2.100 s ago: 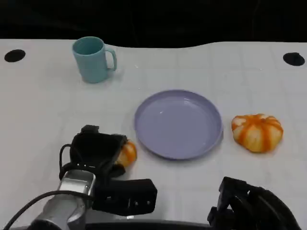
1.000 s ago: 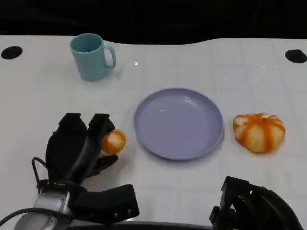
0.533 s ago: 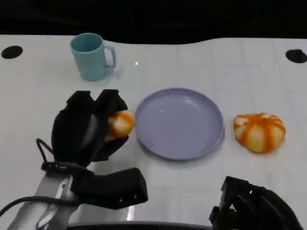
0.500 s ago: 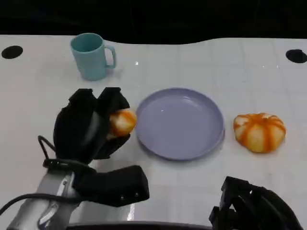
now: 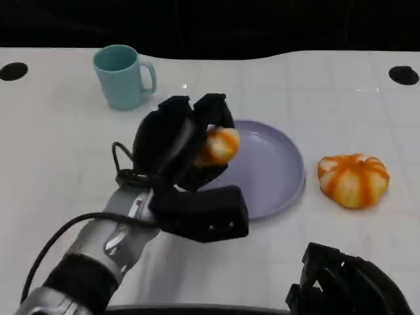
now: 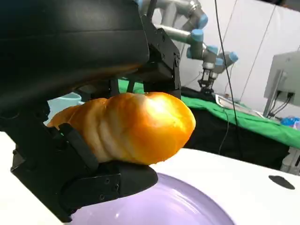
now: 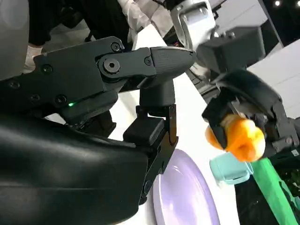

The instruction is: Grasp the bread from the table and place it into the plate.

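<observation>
Orange-glazed bread [image 5: 218, 146] sits clamped in the left hand [image 5: 180, 144], fingers wrapped around it, raised over the purple plate's [image 5: 279, 172] left rim, probably so it can be lowered inside. The right hand [image 5: 344, 283], near the table's front edge, has its fingers curled nearly shut.

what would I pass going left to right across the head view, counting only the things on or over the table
Teal mug → left hand → bread held in its fingers → purple plate → orange pumpkin-shaped piece.
</observation>
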